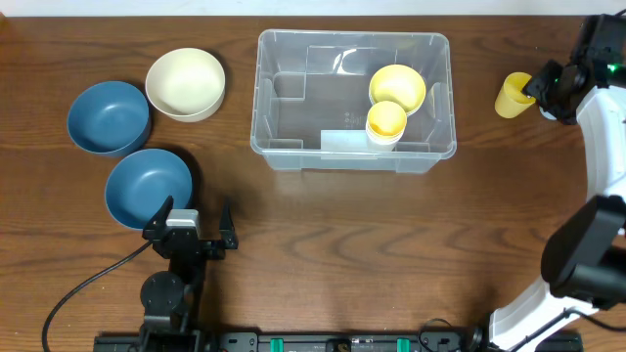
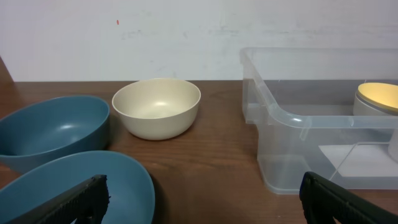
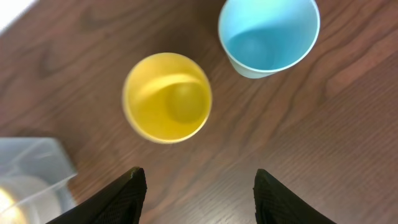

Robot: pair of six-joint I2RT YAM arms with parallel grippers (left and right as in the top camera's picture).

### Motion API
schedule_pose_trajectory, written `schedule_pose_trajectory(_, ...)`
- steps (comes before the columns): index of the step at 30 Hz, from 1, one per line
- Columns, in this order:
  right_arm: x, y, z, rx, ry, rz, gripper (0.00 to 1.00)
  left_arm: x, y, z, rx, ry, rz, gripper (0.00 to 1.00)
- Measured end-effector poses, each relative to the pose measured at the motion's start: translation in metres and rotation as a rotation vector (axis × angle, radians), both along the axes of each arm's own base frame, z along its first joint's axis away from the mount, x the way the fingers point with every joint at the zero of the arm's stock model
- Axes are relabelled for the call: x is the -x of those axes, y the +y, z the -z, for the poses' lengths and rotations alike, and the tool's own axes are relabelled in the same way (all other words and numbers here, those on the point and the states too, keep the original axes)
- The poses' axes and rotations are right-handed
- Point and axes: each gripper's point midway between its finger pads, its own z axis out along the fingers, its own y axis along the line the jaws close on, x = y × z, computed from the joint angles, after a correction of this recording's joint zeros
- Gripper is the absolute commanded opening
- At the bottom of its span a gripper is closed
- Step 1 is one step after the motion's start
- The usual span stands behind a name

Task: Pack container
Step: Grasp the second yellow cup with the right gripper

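Note:
The clear plastic container [image 1: 353,99] stands at the table's centre back, and also shows in the left wrist view [image 2: 292,118]. It holds a yellow bowl [image 1: 397,86] and a yellow cup [image 1: 385,121]. A yellow cup [image 1: 512,95] stands right of it, seen from above in the right wrist view [image 3: 166,97] next to a light blue cup [image 3: 268,35]. My right gripper [image 3: 198,186] is half open and closing above the table just short of the yellow cup. My left gripper [image 2: 202,199] is open and empty near the front left, beside a blue bowl [image 1: 148,186].
A second blue bowl [image 1: 108,117] and a cream bowl [image 1: 186,83] sit at the left; the cream bowl also shows in the left wrist view [image 2: 157,107]. A corner of the container [image 3: 28,168] shows in the right wrist view.

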Motion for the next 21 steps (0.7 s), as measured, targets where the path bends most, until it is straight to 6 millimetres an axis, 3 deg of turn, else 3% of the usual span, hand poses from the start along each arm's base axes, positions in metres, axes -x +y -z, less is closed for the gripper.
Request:
schedule_pose_trajectory(9,-0.011,-0.011,0.047,-0.017,0.053,0.018,0.51,0.0,0.0,0.0,0.0,0.0,0.0,0.98)
schedule_pose_trajectory(15,-0.012,-0.011,0.085,-0.036,0.114,0.022,0.32,0.0,0.0,0.0,0.0,0.0,0.0,0.98)
schedule_pose_trajectory(21,-0.012,-0.011,0.098,-0.044,0.132,0.027,0.08,0.0,0.0,0.0,0.0,0.0,0.0,0.98)
